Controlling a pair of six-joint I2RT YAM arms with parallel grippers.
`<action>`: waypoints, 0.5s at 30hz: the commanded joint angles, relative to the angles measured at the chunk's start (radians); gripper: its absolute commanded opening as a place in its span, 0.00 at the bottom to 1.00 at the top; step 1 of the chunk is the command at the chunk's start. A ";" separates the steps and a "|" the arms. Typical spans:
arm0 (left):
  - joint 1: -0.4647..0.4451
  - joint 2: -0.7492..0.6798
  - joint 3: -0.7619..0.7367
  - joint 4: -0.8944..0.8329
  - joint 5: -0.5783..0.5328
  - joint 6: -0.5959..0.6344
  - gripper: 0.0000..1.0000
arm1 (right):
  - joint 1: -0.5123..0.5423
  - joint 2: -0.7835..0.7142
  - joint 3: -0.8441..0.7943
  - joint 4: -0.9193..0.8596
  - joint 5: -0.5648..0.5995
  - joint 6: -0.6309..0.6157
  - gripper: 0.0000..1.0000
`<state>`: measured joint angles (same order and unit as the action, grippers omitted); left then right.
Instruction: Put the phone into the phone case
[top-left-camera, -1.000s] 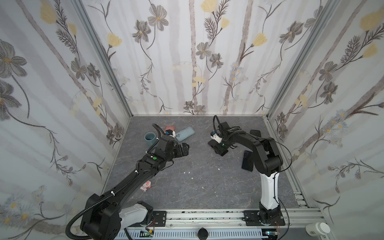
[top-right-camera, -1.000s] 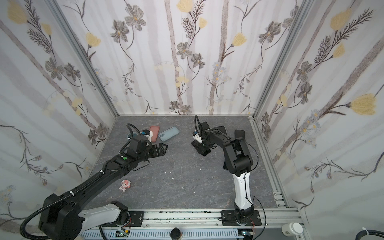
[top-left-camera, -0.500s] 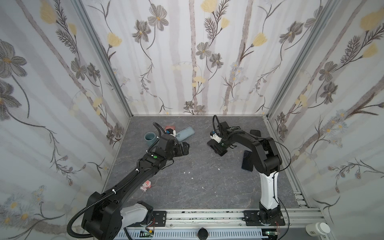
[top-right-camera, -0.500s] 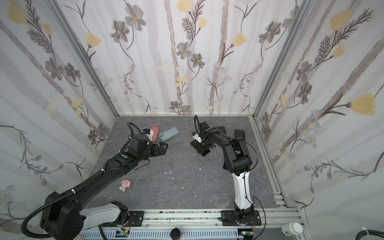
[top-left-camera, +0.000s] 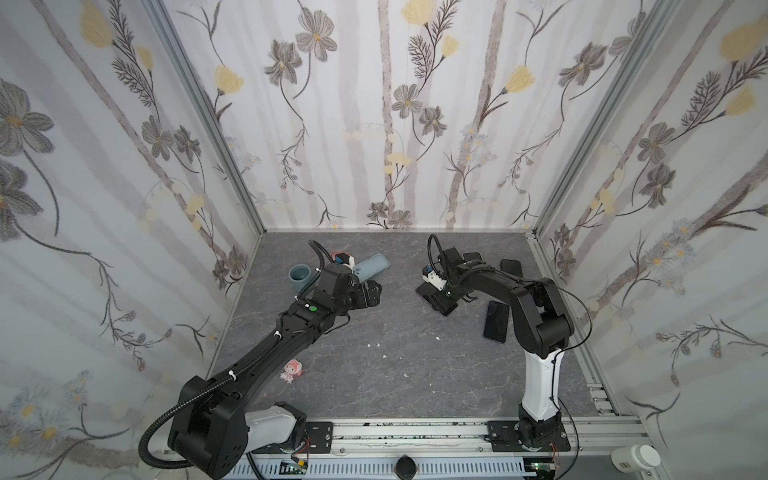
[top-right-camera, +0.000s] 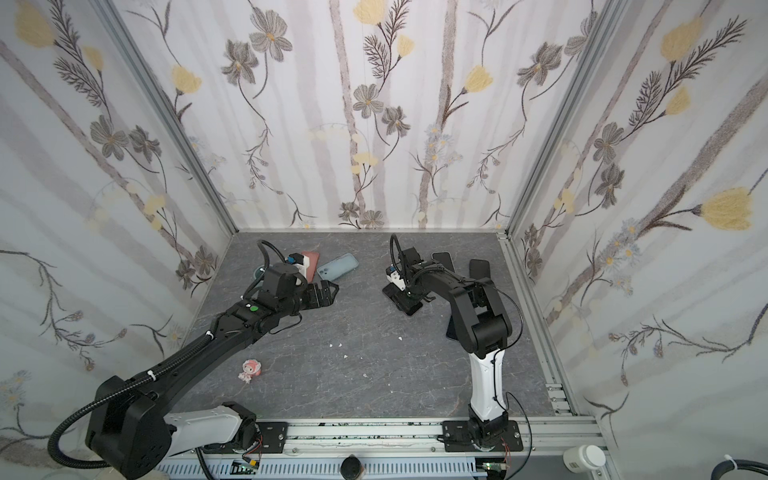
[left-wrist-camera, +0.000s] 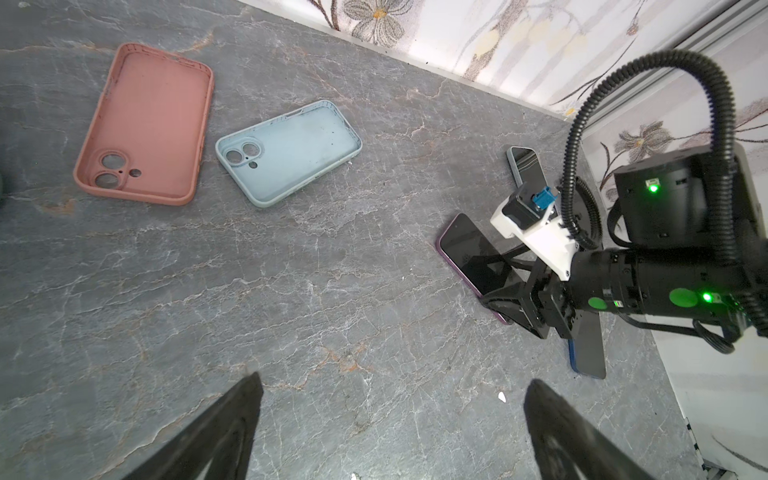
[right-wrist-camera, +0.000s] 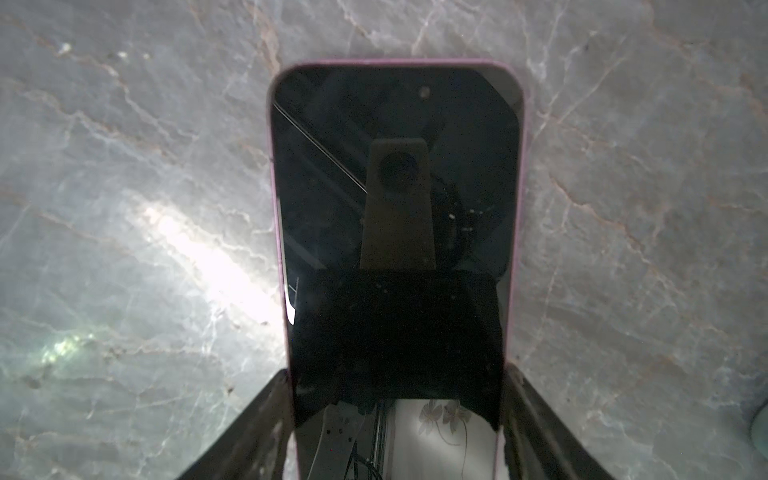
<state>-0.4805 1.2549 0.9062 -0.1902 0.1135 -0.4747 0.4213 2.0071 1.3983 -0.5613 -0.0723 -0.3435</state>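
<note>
Of the right gripper (right-wrist-camera: 398, 372) I see only two dark fingers, cut off at the frame edge. They are closed against both long edges of the pink-rimmed phone (right-wrist-camera: 395, 187). It lies flat, glossy black screen up, on the grey veined worktop (left-wrist-camera: 291, 291), and its gripper end is lost in shadow. The left gripper (left-wrist-camera: 395, 382) stands wide apart. The terracotta case (left-wrist-camera: 149, 124) and pale blue case (left-wrist-camera: 291, 153), matte and round-cornered, lie hollow side up, well apart from the phone. The right arm partly hides a dark phone (left-wrist-camera: 528, 166) and a blue-edged phone (left-wrist-camera: 588, 353).
</note>
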 joint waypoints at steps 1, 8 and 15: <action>0.005 0.027 0.028 0.024 0.032 0.003 0.98 | 0.005 -0.067 -0.042 0.083 -0.031 -0.033 0.44; 0.019 0.077 0.116 0.001 0.111 0.003 0.98 | 0.032 -0.224 -0.154 0.159 -0.076 -0.085 0.44; 0.026 0.136 0.259 -0.066 0.289 0.014 0.91 | 0.106 -0.403 -0.236 0.231 -0.164 -0.144 0.45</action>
<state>-0.4564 1.3739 1.1286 -0.2211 0.3012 -0.4709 0.5125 1.6516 1.1778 -0.4122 -0.1551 -0.4438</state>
